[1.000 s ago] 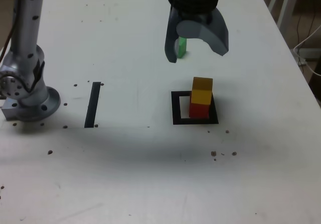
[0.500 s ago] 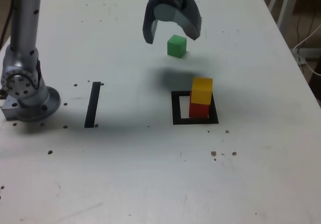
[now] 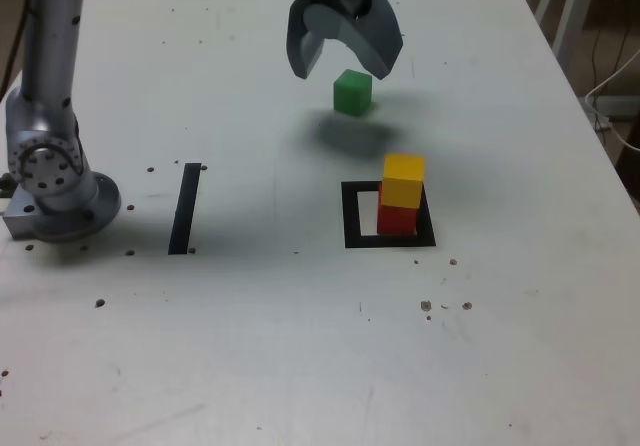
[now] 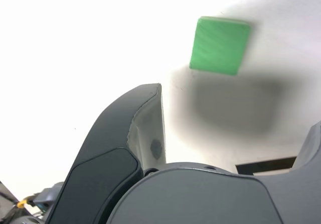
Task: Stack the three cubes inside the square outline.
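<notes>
Hanging wide open and empty, the gripper [image 3: 345,64] is held above the green cube [image 3: 352,93], far of the two-cube stack [image 3: 401,196], seemingly for grasping.

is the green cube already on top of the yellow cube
No, the green cube sits on the white table away from the square outline, while the yellow cube tops only the red cube.

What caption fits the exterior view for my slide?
Open gripper hovers above the green cube; yellow cube sits on red cube in the square outline.
</notes>
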